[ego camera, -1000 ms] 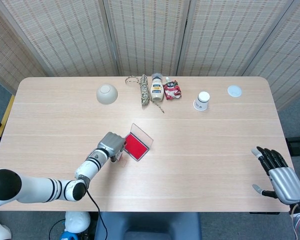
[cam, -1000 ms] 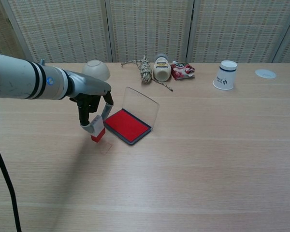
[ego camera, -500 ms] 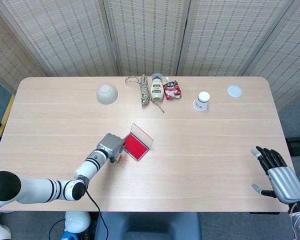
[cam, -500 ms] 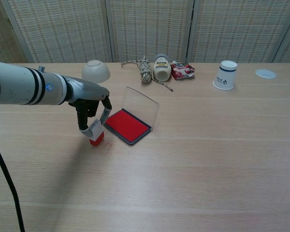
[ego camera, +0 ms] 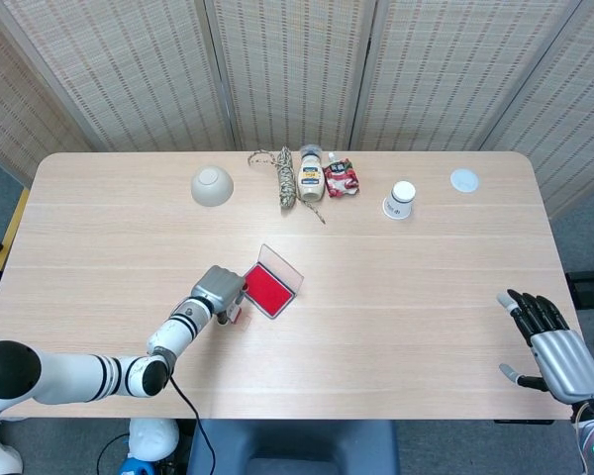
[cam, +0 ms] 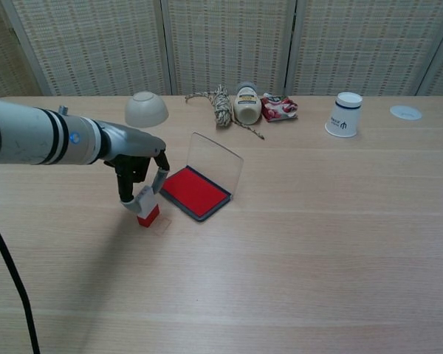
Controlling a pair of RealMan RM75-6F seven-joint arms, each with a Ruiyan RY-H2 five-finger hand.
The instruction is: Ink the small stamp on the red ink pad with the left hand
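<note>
The small stamp (cam: 145, 207), white on top with a red base, is held a little above the table just left of the red ink pad (cam: 194, 192). My left hand (cam: 139, 163) grips the stamp's top from above, fingers pointing down. In the head view the left hand (ego camera: 219, 288) covers most of the stamp (ego camera: 234, 315) beside the ink pad (ego camera: 269, 289). The pad's clear lid (cam: 215, 162) stands raised behind the red surface. My right hand (ego camera: 551, 342) hovers off the table's front right corner, fingers spread and holding nothing.
Along the far edge lie an upturned bowl (cam: 146, 108), a coil of rope (cam: 220, 103), a bottle on its side (cam: 246, 102), a red packet (cam: 279, 108), a paper cup (cam: 345, 113) and a white lid (cam: 405, 112).
My left hand has lowered the stamp a little, until its red base is just above the wood beside the pad. The right hand has stayed still.
</note>
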